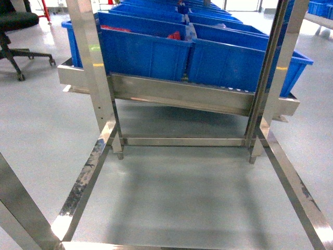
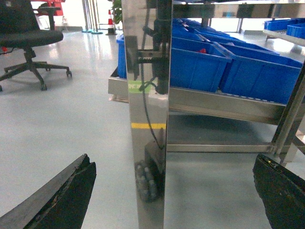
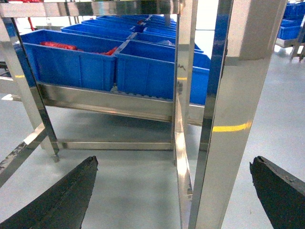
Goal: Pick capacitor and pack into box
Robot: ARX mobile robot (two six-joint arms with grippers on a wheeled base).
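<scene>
No capacitor can be made out in any view, and the box is out of view. My left gripper (image 2: pixel 172 160) is open low over the grey floor. Its black fingers (image 2: pixel 66 195) stand far apart on either side of a polished steel post (image 2: pixel 147 119), with nothing held. In the right wrist view my right gripper (image 3: pixel 174 161) is also open and holds nothing, and steel rack uprights (image 3: pixel 228 143) stand between its fingers (image 3: pixel 279 191). Neither gripper shows in the head view.
Rows of blue plastic bins (image 1: pixel 145 49) sit on a slanted steel shelf (image 1: pixel 182 94), some holding red items (image 1: pixel 174 35) I cannot identify. Steel frame rails (image 1: pixel 83 182) cross the floor below. A black office chair (image 2: pixel 28 38) stands at the left.
</scene>
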